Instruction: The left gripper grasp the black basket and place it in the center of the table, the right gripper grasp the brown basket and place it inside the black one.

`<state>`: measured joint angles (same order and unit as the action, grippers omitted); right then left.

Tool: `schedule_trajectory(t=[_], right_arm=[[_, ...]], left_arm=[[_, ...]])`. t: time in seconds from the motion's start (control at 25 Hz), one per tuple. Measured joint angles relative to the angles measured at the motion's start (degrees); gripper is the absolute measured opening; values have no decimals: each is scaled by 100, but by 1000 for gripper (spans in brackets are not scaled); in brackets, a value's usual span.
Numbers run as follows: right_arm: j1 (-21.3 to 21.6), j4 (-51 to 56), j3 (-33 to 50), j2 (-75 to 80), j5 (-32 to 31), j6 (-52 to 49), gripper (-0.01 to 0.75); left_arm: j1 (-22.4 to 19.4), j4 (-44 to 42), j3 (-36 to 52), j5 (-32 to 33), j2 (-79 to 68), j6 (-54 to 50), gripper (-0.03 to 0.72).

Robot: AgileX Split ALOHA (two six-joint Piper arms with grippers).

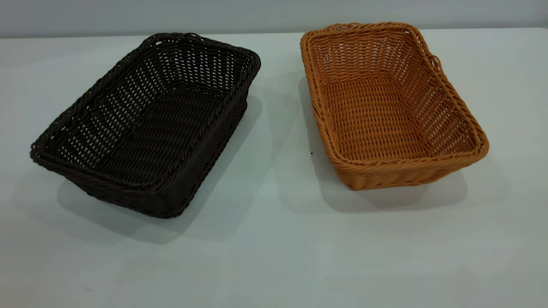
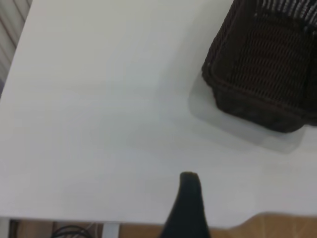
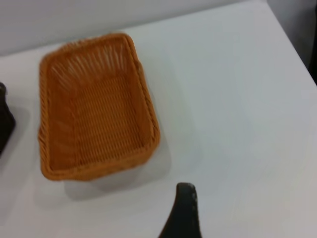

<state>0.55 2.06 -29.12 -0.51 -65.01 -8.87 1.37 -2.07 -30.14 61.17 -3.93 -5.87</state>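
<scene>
The black basket lies angled on the left half of the table. To its right, a gap apart, rests the brown basket; both are empty. Neither arm appears in the exterior view. In the left wrist view the left gripper hovers over bare tabletop near the table's edge, well short of the black basket; one dark finger shows with nothing beside it. The right gripper likewise hangs over bare table, off from the brown basket, with a single finger visible and nothing held.
A wall runs behind the table's far edge. Past the table edge in the left wrist view are brown floor and cables. A corner of the black basket shows in the right wrist view.
</scene>
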Motion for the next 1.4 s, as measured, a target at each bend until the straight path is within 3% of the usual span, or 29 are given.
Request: schedule_trajectory(t=[0.24,0.44,0.6,1.0,1.4], right_arm=[[0,11,-387,859,180,7,591],[0,-91,-390,1589,503,18,591],[0,-134,-390,1932,739,18,591],[0,-134,-390,2085,857,18,591],[0,-138,-390,2404,1036,24,591]], left_arm=[[0,0,-597,-1064,-1970,-7,584],[0,113,-1023,-2463,-3768,72,584],[0,300,-1485,-3192,-5163,133,584],[37,336,-2524,-4071,-8265,624,584],[552,346,-3557,-4423,-10669,1076,584]])
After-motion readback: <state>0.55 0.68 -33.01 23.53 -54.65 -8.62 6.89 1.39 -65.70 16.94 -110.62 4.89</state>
